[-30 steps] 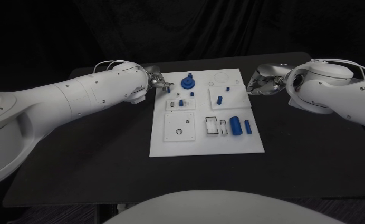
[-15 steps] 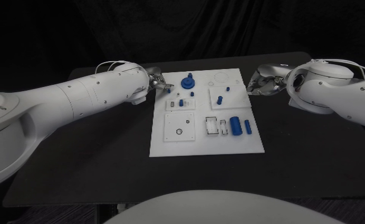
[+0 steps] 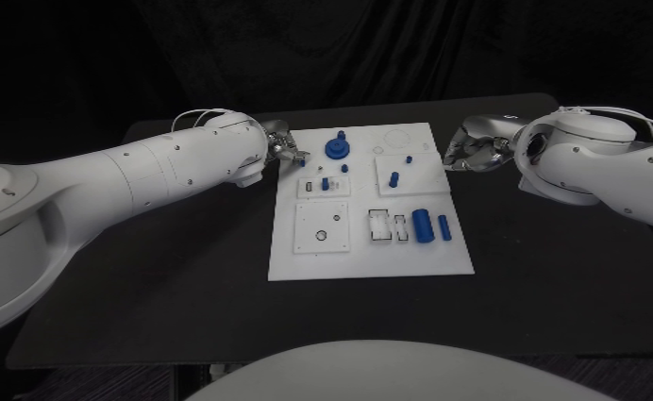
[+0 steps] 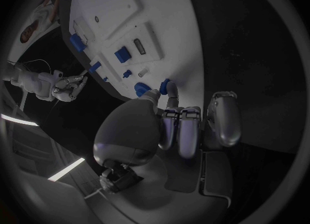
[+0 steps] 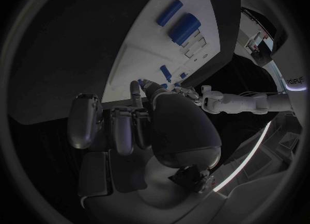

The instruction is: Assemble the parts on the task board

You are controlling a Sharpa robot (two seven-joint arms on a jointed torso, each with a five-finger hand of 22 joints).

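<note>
While the blue parts [image 3: 424, 225] lay spread over the task board [image 3: 367, 264], the left hand [image 3: 283, 149] was held at its far left edge and the right hand [image 3: 470, 153] off its far right edge, each with fingers curled on nothing, presumably staged for a first pick.

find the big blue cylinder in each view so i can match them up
Head view: big blue cylinder lies near the task board's right edge.
Left wrist view, at the board's far side.
Right wrist view, with a thinner blue rod beside it.
Shared landmark: that rod.
</note>
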